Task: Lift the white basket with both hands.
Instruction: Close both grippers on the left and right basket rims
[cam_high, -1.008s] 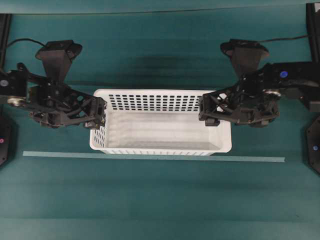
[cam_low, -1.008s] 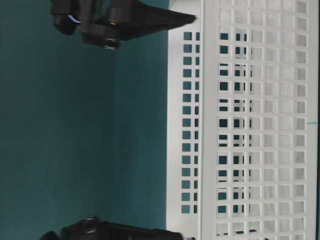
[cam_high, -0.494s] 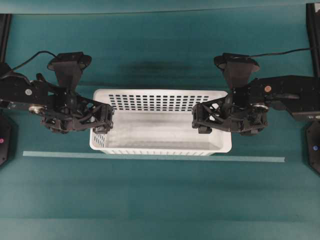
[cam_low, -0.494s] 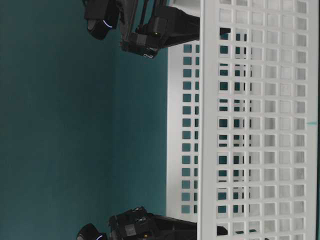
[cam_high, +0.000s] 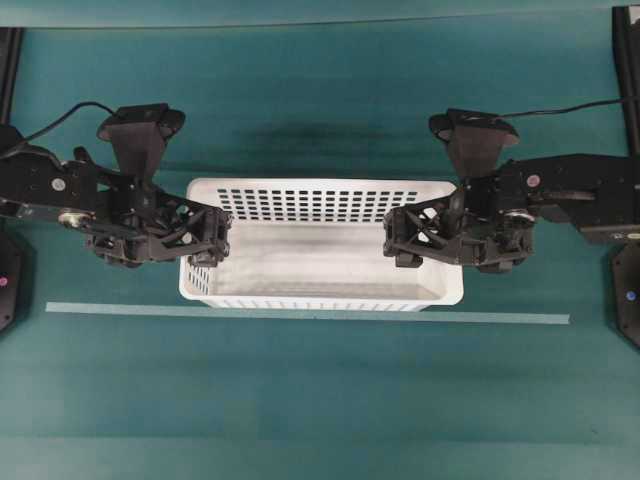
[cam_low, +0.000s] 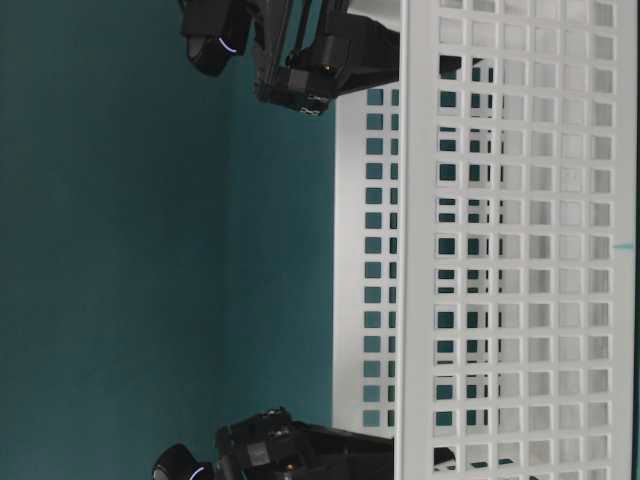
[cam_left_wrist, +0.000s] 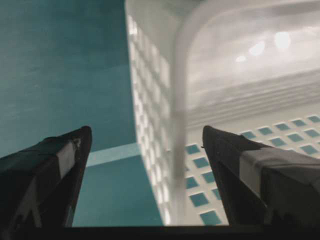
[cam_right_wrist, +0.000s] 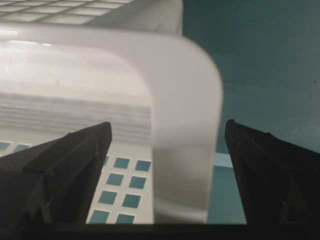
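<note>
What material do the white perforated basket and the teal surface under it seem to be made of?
The white perforated rectangular basket looks like moulded plastic, semi-glossy: rounded rim, even rectangular holes, light spots on its floor. The teal surface looks matte, perhaps cloth or a mat; faint streaks, no glare. The pictures leave this open.

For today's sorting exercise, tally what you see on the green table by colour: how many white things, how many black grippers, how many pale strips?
White: 1, the basket
Black: 2, the left gripper and the right gripper
Pale: 1, the strip on the table
Total: 4
</note>
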